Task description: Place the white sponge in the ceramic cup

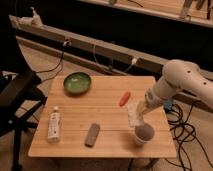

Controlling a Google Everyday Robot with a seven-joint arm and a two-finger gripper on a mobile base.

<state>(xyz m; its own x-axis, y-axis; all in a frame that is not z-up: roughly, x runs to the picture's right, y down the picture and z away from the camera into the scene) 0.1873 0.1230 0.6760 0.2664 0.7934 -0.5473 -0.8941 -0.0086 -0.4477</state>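
Note:
The white sponge (133, 115) hangs from my gripper (139, 112) at the right side of the wooden table (100, 112). The gripper is shut on the sponge and holds it just above and slightly left of the ceramic cup (144, 134), which stands upright near the table's front right corner. My white arm (182, 80) reaches in from the right.
A green bowl (77, 82) sits at the back left. A white bottle (53, 123) lies at the front left, a grey bar (92, 134) at the front middle. A red-orange carrot-like object (124, 98) lies behind the gripper. A black chair (17, 92) stands left; cables lie right.

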